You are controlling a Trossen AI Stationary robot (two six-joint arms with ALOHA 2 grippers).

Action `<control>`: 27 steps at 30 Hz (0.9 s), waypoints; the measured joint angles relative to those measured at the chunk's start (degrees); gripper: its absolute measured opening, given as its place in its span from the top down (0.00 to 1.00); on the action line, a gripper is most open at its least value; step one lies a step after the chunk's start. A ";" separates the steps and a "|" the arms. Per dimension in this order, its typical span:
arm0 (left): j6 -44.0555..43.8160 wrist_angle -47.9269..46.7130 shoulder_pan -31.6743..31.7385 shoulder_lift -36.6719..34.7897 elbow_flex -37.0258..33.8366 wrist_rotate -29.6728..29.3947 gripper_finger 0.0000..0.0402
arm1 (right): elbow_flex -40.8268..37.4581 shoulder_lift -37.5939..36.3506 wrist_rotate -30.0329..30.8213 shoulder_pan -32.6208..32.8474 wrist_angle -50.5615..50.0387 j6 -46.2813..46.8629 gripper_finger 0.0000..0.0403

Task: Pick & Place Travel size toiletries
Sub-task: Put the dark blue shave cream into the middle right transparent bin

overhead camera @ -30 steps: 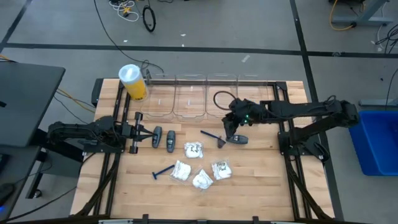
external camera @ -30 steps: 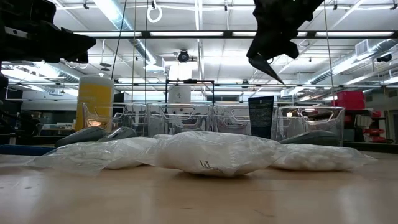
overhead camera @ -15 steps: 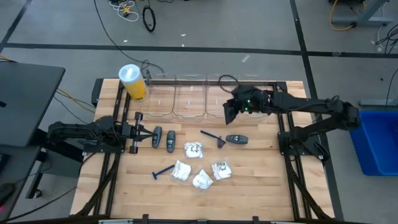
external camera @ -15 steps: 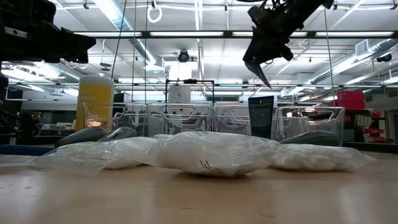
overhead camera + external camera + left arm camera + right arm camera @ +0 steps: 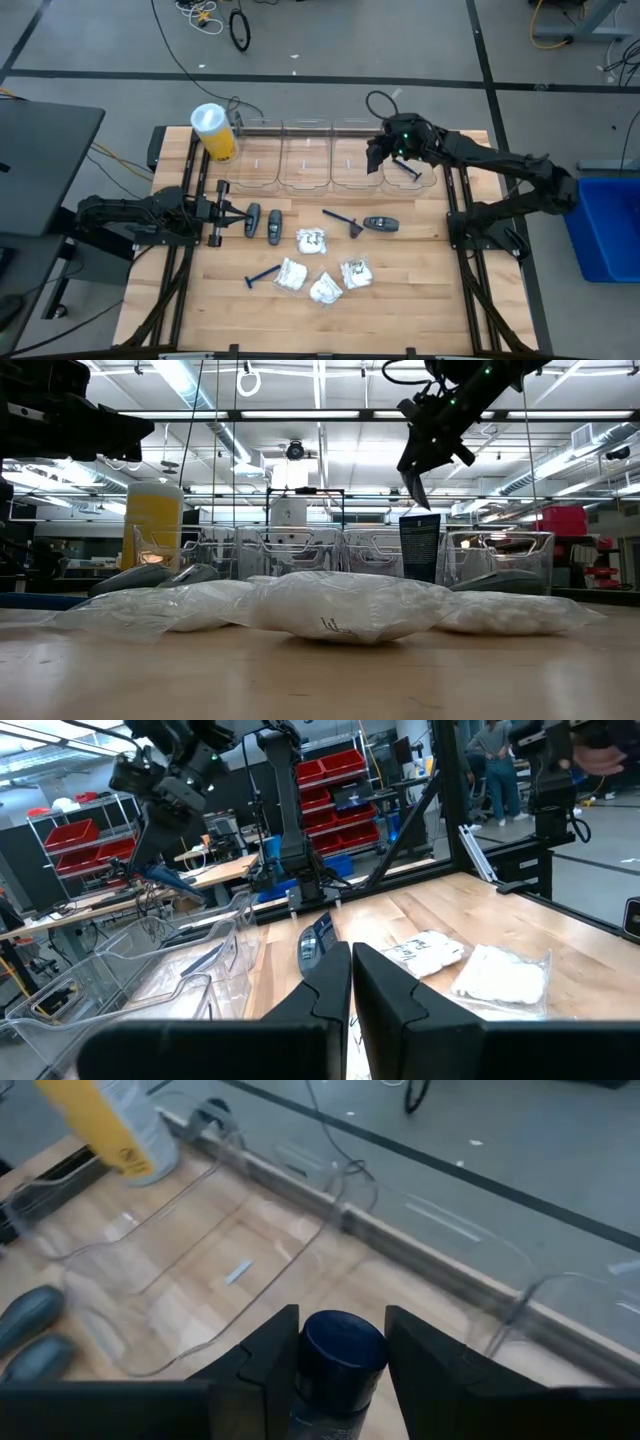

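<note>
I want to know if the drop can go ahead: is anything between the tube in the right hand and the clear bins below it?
Nothing visible blocks it. The right hand holds the dark blue tube over the row of clear plastic bins, above its second bin from the right, whose top is open. The left hand waits shut, far off by the table's left side.

The right end effector (image 5: 335, 1355) shows its two dark fingers (image 5: 268, 1355) closed on a dark blue round-topped tube, which stands between them. Beyond it lies a row of clear plastic open-topped bins (image 5: 245, 1240) set on the light wooden surface (image 5: 60, 1250), against a metal rail (image 5: 420, 1260). A tall yellow cylinder (image 5: 105, 1120) stands at the far end of the row. Two dark grey oval pieces (image 5: 30, 1335) lie side by side on the surface, just outside the nearest bin wall. Grey floor (image 5: 500, 1130) with a dark line and a cable shows past the rail.
</note>
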 joint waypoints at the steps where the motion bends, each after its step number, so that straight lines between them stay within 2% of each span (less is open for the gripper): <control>1: 0.00 -0.01 -0.01 -0.01 -0.02 0.00 0.94 | 0.00 0.00 0.00 -0.47 0.00 0.00 0.64; 15: -0.01 0.00 -0.01 -0.01 0.00 0.00 0.94 | 0.00 0.32 -0.07 -2.03 0.06 -1.36 0.64; 21: 0.00 -0.02 -0.01 0.01 0.00 0.00 0.94 | 0.44 2.87 -0.42 -1.84 -0.29 -2.60 0.65; 27: 0.00 0.00 0.00 0.00 0.00 0.00 0.94 | 5.11 7.11 -0.07 -2.60 -1.81 -3.18 0.64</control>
